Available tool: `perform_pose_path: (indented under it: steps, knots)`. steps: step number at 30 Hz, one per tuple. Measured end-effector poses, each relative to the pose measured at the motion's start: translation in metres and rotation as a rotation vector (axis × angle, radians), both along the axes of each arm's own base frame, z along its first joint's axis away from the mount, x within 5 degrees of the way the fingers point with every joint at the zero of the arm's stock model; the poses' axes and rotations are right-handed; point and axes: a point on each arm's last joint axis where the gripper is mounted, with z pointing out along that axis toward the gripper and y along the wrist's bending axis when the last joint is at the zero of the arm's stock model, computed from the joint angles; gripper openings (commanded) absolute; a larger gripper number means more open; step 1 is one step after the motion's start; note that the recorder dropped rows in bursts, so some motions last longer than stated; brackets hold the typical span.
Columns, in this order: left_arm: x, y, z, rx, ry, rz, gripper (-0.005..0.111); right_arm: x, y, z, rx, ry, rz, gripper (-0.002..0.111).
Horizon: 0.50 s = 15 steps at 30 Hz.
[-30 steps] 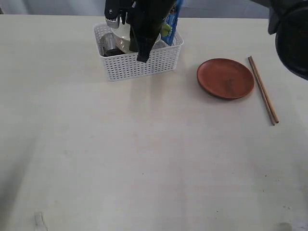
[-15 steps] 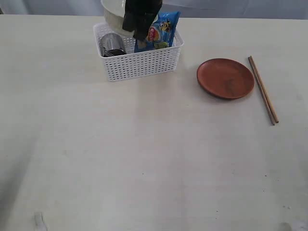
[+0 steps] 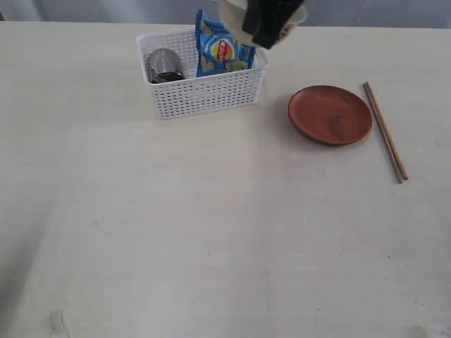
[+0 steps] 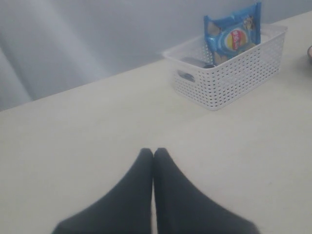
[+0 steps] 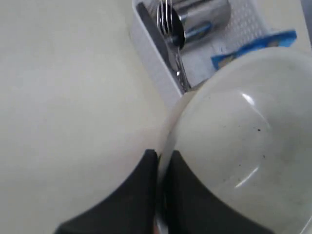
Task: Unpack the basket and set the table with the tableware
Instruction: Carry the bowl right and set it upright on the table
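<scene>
Lifted and swung right since half a second ago, right fingers clamp the bowl by its rim, above the basket's right end. Over the desk, left fingers sit together, empty. Unpacking step; next move likely calls for lowering it beside the plate.

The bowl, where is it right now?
The bowl is at the top edge of the exterior view, held by its rim in the right gripper, close to the basket's right end and the blue snack bag.

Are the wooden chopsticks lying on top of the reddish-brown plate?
No, the chopsticks lie on the table beside the plate, not on it.
</scene>
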Motion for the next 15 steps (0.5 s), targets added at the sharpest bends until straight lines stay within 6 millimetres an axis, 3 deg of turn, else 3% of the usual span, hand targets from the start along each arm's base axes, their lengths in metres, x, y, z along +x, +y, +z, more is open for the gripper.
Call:
perform_pose_path:
  steps: [5, 8, 9, 10, 11, 14, 15]
  knots:
    - [0.0, 0.0, 0.0, 0.0, 0.0, 0.0, 0.0, -0.041, -0.047, 0.003, -0.006, 0.04, -0.137, 0.0]
    - [0.0, 0.0, 0.0, 0.0, 0.0, 0.0, 0.0, -0.074, -0.058, 0.002, 0.003, 0.061, -0.173, 0.0]
    - [0.0, 0.0, 0.0, 0.0, 0.0, 0.0, 0.0, -0.098, -0.062, -0.003, -0.003, 0.076, -0.16, 0.0]
    - [0.0, 0.0, 0.0, 0.0, 0.0, 0.0, 0.0, -0.109, -0.063, -0.008, -0.01, 0.091, -0.15, 0.0]
    - [0.0, 0.0, 0.0, 0.0, 0.0, 0.0, 0.0, -0.125, -0.063, -0.02, -0.026, 0.124, -0.134, 0.0]
    - [0.0, 0.0, 0.0, 0.0, 0.0, 0.0, 0.0, -0.145, -0.063, -0.058, -0.093, 0.191, -0.147, 0.0]
    - [0.0, 0.0, 0.0, 0.0, 0.0, 0.0, 0.0, -0.15, -0.068, -0.076, -0.14, 0.233, -0.23, 0.0]
